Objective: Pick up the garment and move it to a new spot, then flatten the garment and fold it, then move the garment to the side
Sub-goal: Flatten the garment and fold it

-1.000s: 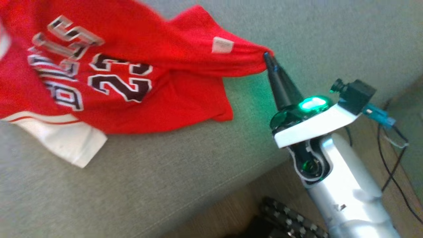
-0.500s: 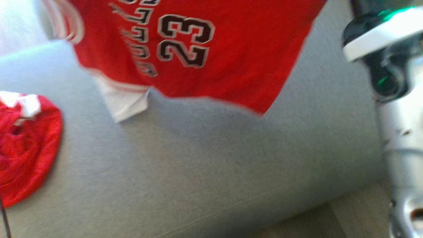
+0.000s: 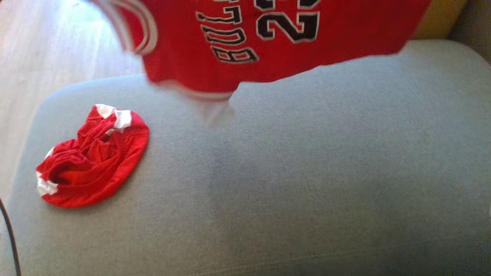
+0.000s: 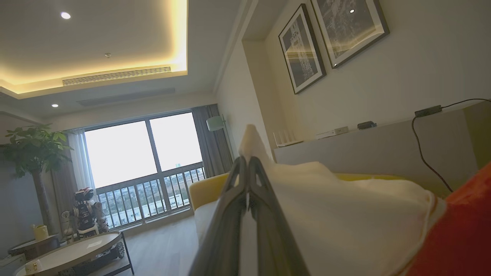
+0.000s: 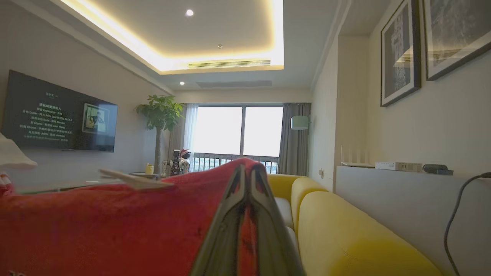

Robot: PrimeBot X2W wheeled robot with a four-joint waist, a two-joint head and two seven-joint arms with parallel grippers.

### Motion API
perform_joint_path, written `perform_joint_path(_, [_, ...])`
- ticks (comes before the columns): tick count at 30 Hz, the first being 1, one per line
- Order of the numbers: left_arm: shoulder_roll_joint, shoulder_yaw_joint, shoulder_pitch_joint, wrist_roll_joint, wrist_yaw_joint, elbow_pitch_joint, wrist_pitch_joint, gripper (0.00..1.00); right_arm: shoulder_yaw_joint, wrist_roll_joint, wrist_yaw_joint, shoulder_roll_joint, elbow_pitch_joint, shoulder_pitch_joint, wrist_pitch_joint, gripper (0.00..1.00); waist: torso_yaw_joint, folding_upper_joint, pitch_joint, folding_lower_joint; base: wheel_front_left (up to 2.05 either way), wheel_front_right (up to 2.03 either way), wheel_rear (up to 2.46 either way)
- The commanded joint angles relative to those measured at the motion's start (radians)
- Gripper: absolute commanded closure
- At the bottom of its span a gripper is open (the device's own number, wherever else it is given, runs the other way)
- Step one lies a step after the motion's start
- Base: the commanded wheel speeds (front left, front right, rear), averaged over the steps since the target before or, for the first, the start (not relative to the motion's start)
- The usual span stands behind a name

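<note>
Two red garments are in sight, and one grey cushion (image 3: 307, 172) serves as the reference for both. The jersey (image 3: 268, 38) hangs in the air above the cushion's far edge, spread wide, with black white-edged lettering and one whole digit 2 legible beside part of a second digit. Its lower hem with white trim is blurred just over the cushion's far left part; whether it touches the fabric cannot be told. The second garment (image 3: 92, 157), also red with white bands, lies crumpled in one heap on the cushion's left side, well apart from the jersey.

Two grippers hold the jersey, one at each end. The left gripper (image 4: 247, 163) has its two dark fingers pressed together on a white part of the jersey, with red cloth beside it. The right gripper (image 5: 247, 172) has its two fingers pinched together on the red cloth, which drapes away to its left.

Beyond the cushion's far right corner sits one yellow sofa (image 3: 437, 19). Pale wooden floor (image 3: 46, 46) lies past the cushion's far left side. One dark cable (image 3: 9, 230) curves along the cushion's near left edge.
</note>
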Motion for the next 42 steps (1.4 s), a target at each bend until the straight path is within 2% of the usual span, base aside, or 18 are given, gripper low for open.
perform_joint_path(1, [0.022, 0.023, -0.063, -0.007, -0.005, -0.017, -0.003, 1.00, 0.022, -0.021, 0.000, 0.003, -0.006, -0.055, 0.004, 1.00, 0.007, -0.0001, 0.000, 0.0002, 0.00, 0.00, 0.00])
perform_joint_path(6, [0.013, -0.002, -0.077, -0.023, -0.005, -0.031, 0.018, 1.00, 0.044, -0.056, 0.000, 0.012, 0.080, -0.097, 0.025, 1.00, 0.001, -0.0001, 0.024, 0.0002, 0.00, 0.00, 0.00])
perform_joint_path(10, [0.000, -0.028, -0.084, -0.053, -0.005, -0.014, 0.052, 1.00, 0.036, -0.069, 0.000, 0.043, 0.195, -0.135, 0.042, 1.00, -0.011, -0.0001, 0.070, 0.0002, 0.00, 0.00, 0.00])
perform_joint_path(16, [-0.050, -0.070, -0.175, -0.019, -0.005, 0.070, 0.077, 1.00, 0.007, -0.110, 0.000, 0.087, 0.355, -0.250, 0.031, 1.00, -0.027, -0.0001, 0.236, 0.0002, 0.00, 0.00, 0.00])
perform_joint_path(19, [-0.075, -0.094, -0.243, 0.033, -0.003, 0.121, 0.053, 1.00, -0.011, -0.155, 0.000, 0.115, 0.421, -0.331, -0.039, 1.00, -0.048, -0.0001, 0.332, 0.0002, 0.00, 0.00, 0.00])
perform_joint_path(21, [-0.087, -0.108, -0.303, 0.098, 0.023, 0.143, 0.016, 1.00, -0.010, -0.226, 0.000, 0.118, 0.447, -0.381, -0.139, 1.00, -0.061, -0.0001, 0.389, 0.0002, 0.00, 0.00, 0.00])
perform_joint_path(23, [-0.098, -0.087, -0.371, 0.158, 0.069, 0.131, -0.002, 1.00, -0.045, -0.290, 0.000, 0.118, 0.471, -0.434, -0.244, 1.00, -0.070, -0.0001, 0.451, 0.0002, 0.00, 0.00, 0.00])
perform_joint_path(26, [-0.091, 0.033, -0.428, 0.291, 0.157, -0.057, -0.004, 1.00, -0.114, -0.376, 0.000, 0.116, 0.481, -0.507, -0.350, 1.00, -0.070, -0.0001, 0.546, 0.0002, 0.00, 0.00, 0.00])
perform_joint_path(27, [-0.085, 0.072, -0.409, 0.339, 0.176, -0.128, -0.004, 1.00, -0.139, -0.405, 0.000, 0.114, 0.473, -0.516, -0.364, 1.00, -0.065, -0.0001, 0.569, 0.0002, 0.00, 0.00, 0.00])
perform_joint_path(29, [-0.070, 0.134, -0.337, 0.432, 0.188, -0.252, -0.005, 1.00, -0.167, -0.453, 0.000, 0.123, 0.468, -0.500, -0.375, 1.00, -0.056, -0.0001, 0.595, 0.0002, 0.00, 0.00, 0.00])
perform_joint_path(32, [-0.054, 0.210, -0.184, 0.503, 0.171, -0.360, -0.005, 1.00, -0.180, -0.489, 0.000, 0.137, 0.469, -0.440, -0.377, 1.00, -0.043, -0.0001, 0.605, 0.0002, 0.00, 0.00, 0.00])
perform_joint_path(36, [-0.053, 0.295, 0.043, 0.528, 0.136, -0.426, -0.005, 1.00, -0.154, -0.502, 0.000, 0.145, 0.490, -0.317, -0.377, 1.00, -0.024, -0.0001, 0.586, 0.0002, 0.00, 0.00, 0.00])
perform_joint_path(42, [-0.068, 0.375, 0.387, 0.523, 0.068, -0.459, -0.005, 1.00, -0.118, -0.463, 0.000, 0.137, 0.644, -0.148, -0.377, 1.00, -0.016, -0.0001, 0.491, 0.0002, 0.00, 0.00, 0.00])
